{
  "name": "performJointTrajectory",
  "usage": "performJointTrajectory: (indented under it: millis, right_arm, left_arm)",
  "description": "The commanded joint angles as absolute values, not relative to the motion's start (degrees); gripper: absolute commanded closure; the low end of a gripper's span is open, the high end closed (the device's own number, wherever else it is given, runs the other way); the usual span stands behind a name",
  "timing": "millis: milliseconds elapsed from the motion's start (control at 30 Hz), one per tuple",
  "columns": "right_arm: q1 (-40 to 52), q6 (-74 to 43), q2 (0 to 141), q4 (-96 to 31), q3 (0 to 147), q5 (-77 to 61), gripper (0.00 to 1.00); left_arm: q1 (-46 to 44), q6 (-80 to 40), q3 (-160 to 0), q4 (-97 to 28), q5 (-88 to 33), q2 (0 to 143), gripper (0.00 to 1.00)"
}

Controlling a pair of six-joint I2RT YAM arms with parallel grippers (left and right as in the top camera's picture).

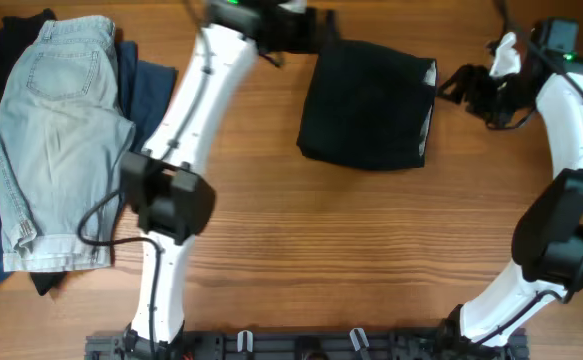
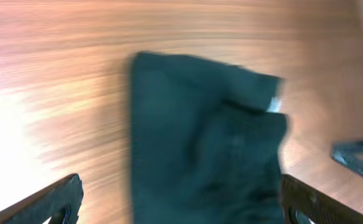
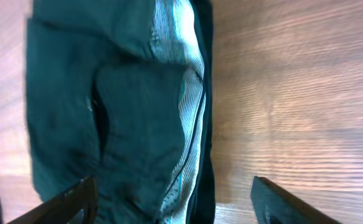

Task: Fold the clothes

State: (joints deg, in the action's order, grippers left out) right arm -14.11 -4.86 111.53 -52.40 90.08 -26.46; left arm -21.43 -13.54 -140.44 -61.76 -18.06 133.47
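A folded black garment (image 1: 367,108) lies flat on the wooden table at the back centre, its pale lining showing along the right edge. My left gripper (image 1: 316,32) hovers at its back left corner, open and empty; the left wrist view shows the garment (image 2: 200,149) between the spread fingers (image 2: 181,202). My right gripper (image 1: 461,85) is just right of the garment, open and empty; the right wrist view shows the dark cloth and striped lining (image 3: 181,112) between its fingers (image 3: 175,199).
A pile of clothes sits at the left: light blue denim shorts (image 1: 56,140) on top of dark blue and black garments (image 1: 146,85). Bare wooden table (image 1: 371,250) fills the front and centre.
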Motion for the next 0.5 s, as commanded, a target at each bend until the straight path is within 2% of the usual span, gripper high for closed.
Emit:
performJointTrajectory:
  millis: [0,267,467]
  right_arm:
    - [-13.3,-4.7,111.2,-48.8,83.7,-25.6,0.18]
    - [-7.5,-6.5,111.4,-30.2,70.6,-21.3,0.18]
    - [-3.3,-12.9,115.9,-24.6,69.3,-15.5,0.23]
  left_arm:
    - [-16.7,-15.2,-140.5,-66.3,-17.6,132.9,0.00]
    - [-7.9,-15.3,-140.5,-70.9,-12.1,132.9,0.00]
    - [-6.9,-15.2,-140.5,-72.1,-8.8,132.9,0.00]
